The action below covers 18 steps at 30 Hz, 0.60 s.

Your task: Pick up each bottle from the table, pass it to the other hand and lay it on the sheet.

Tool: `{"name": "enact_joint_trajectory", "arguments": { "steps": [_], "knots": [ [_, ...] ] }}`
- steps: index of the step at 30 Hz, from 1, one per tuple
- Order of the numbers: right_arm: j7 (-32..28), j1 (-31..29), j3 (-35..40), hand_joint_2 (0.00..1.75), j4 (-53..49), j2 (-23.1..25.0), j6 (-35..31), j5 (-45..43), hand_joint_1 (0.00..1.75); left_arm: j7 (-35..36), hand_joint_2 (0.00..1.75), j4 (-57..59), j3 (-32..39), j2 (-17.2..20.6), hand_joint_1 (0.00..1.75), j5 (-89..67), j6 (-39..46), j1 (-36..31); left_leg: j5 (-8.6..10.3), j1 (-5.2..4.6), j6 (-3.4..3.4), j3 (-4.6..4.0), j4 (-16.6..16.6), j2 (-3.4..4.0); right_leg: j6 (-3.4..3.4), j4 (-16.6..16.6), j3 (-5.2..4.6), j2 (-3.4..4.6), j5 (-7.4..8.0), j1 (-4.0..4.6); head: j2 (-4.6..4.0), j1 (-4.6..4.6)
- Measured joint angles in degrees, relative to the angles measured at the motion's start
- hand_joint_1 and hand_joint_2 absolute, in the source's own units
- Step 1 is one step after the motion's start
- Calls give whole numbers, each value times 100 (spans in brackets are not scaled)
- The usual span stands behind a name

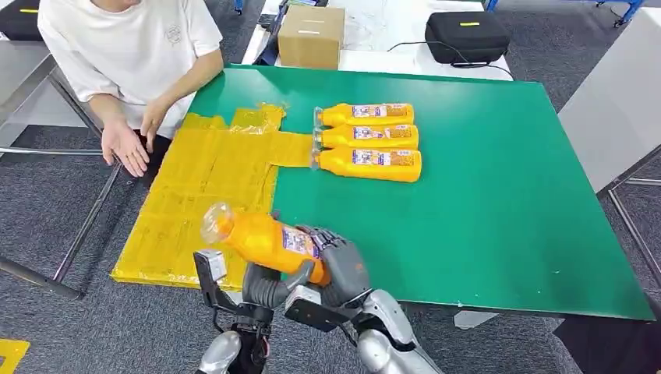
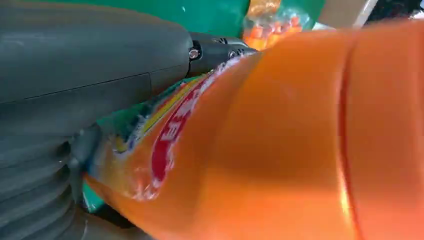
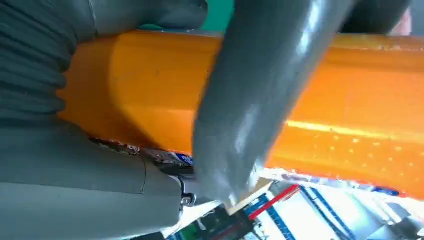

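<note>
From the head view you see both hands meeting at the near edge of the green counter, with an orange bottle carried between them, tilted so its clear cap end points up and to the left over the near corner of the yellow sheet. Your right hand wraps its dark fingers around the base end of the bottle, over the label, and your left hand cups the bottle's body from below, so both are grasping it. The bottle is full of orange liquid. Three more orange bottles lie on their sides in a touching row farther back on the counter, caps toward the sheet, all filled with the same orange liquid; the nearest one's cap end rests on the sheet's edge. A person in a white shirt sits at the far left corner, with hands held just beside the sheet. A cardboard box and a black case sit on the white surface beyond the counter. In the left wrist view you find the orange bottle pressed close against the grey left hand, label facing it. In the right wrist view the right hand clamps the orange bottle, a thick grey thumb lying across its side.
</note>
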Motion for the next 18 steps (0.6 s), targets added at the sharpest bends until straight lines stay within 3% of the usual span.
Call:
{"name": "enact_joint_trajectory", "arguments": {
  "steps": [1, 5, 6, 7, 8, 12, 13, 18],
  "knots": [
    [0, -7, 27, 175, 13, 0, 0, -13, 175, -4, 175, -4, 11, 0, 173, 97, -59, 6, 0, 0, 0, -1, 0, 0, 0, 0, 0, 0, 0, 1, 0, 0],
    [-120, -35, 169, 175, 114, 0, 102, -210, 175, 221, 175, -61, 175, -24, 175, 1044, -687, 31, -1, 0, 0, -1, -1, 1, 0, 0, -1, 2, 0, 1, 0, -2],
    [-155, -47, 210, 175, 144, 9, 168, -279, 134, 227, 175, -81, 223, -37, 175, 1224, -832, 48, 0, 0, 0, -1, -1, 1, 0, 0, -1, 2, 0, 1, 0, 0],
    [-182, -71, 245, 175, 179, 18, 223, -341, 33, 221, 175, -120, 267, -42, 175, 1365, -962, 78, 0, 1, 0, -1, -1, 1, 0, 0, -2, 2, 0, 1, 0, 0],
    [-208, -105, 274, 175, 206, 33, 269, -418, 0, 188, 175, -153, 315, -42, 175, 1452, -1063, 112, 0, 1, 0, 0, 0, 2, 0, 0, -4, 4, 0, 0, 0, -2],
    [-306, -135, 357, 175, 262, 63, 606, -739, 0, 98, 175, -293, 487, -42, 175, 1799, -1468, 203, 0, 1, 0, 0, 0, 3, 0, 0, -5, 3, 0, 1, 0, 0],
    [-308, -132, 370, 0, 271, 63, 699, -806, 0, 87, 175, -328, 536, -42, 175, 1861, -1561, 216, 0, 1, 0, 0, 0, 3, 0, 0, -5, 3, 0, 1, 0, -2],
    [-350, -121, 365, 0, 289, 46, 1003, -1045, 0, -61, 175, -422, 706, -39, 175, 1946, -1923, 302, 0, 0, 0, 0, 0, 4, 0, 0, -6, 4, 0, 0, 0, -2]
  ]
}}
